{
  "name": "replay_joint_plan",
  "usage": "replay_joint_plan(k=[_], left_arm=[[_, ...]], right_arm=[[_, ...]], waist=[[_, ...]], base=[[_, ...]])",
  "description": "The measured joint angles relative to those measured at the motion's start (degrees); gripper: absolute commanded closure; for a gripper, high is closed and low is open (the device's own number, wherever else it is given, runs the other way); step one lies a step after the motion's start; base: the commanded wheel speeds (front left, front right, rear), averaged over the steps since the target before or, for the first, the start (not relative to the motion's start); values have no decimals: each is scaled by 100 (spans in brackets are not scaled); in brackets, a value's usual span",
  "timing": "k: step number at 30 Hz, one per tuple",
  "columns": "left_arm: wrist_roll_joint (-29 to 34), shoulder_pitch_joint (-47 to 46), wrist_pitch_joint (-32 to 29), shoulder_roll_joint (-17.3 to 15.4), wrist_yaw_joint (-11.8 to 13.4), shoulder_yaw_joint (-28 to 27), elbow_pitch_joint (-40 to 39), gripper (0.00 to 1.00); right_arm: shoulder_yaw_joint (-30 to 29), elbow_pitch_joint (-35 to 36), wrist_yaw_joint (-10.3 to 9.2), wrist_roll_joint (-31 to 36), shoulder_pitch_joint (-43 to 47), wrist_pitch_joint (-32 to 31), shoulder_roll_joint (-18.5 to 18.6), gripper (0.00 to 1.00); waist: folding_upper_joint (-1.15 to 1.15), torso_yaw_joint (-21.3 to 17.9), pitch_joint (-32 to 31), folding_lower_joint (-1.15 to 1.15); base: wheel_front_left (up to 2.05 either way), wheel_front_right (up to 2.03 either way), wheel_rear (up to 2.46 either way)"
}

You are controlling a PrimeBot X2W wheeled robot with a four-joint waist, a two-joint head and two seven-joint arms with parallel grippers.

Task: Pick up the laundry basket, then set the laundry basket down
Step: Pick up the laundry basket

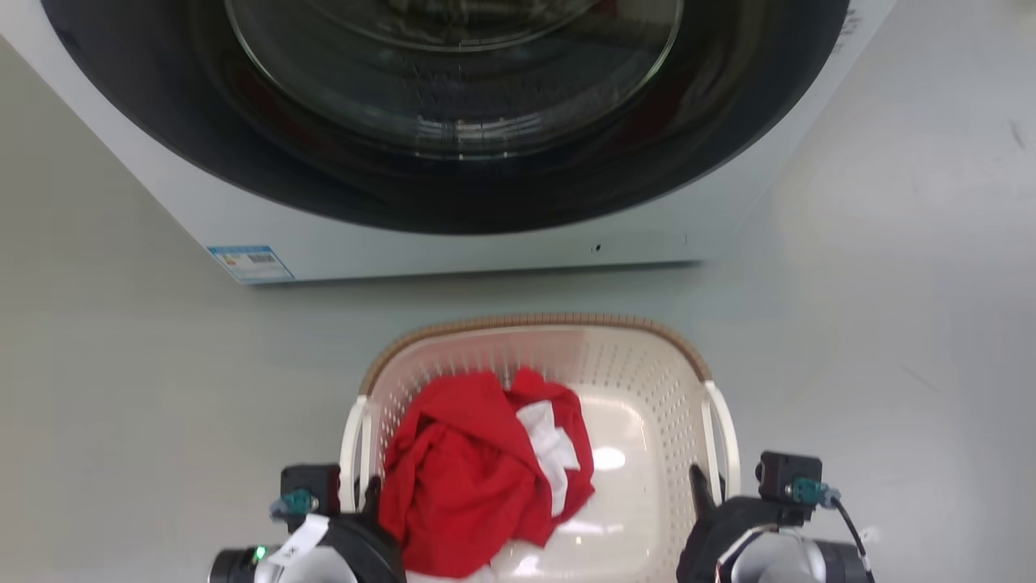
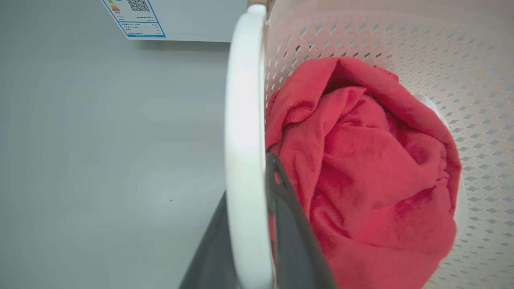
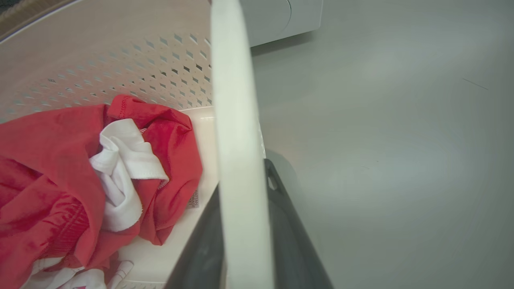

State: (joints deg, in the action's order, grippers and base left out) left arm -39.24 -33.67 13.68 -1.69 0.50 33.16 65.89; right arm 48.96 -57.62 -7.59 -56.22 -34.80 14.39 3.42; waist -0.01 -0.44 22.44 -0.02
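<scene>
- Head view: the basket was low over the floor, just before the washer, with a strip of bare floor between them. I could not tell if its bottom touched the floor. The left gripper and the right gripper each held one loop handle, probably so that the load was shared and the basket kept level. The red cloth lay heaped toward the left side, so I judge that side heavier.
- Left wrist view: two dark fingers were clenched on the left handle, one inside the basket against the cloth, one outside. On the outer side the floor was bare up to the washer's corner.
- Right wrist view: the fingers were clamped on the right handle in the same way, and the inner one was apart from the cloth. Outward there was wide open floor, enough room for setting down. Only the washer in front limits a move.
</scene>
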Motion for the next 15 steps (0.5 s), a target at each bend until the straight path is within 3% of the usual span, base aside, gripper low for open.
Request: replay_joint_plan(k=[15], left_arm=[[-300,870,-452,-15,51,449,71,100]], right_arm=[[480,-74,0,-608,817,-426,-19,100]], waist=[[0,-14,-1187,0]], base=[[0,0,0]])
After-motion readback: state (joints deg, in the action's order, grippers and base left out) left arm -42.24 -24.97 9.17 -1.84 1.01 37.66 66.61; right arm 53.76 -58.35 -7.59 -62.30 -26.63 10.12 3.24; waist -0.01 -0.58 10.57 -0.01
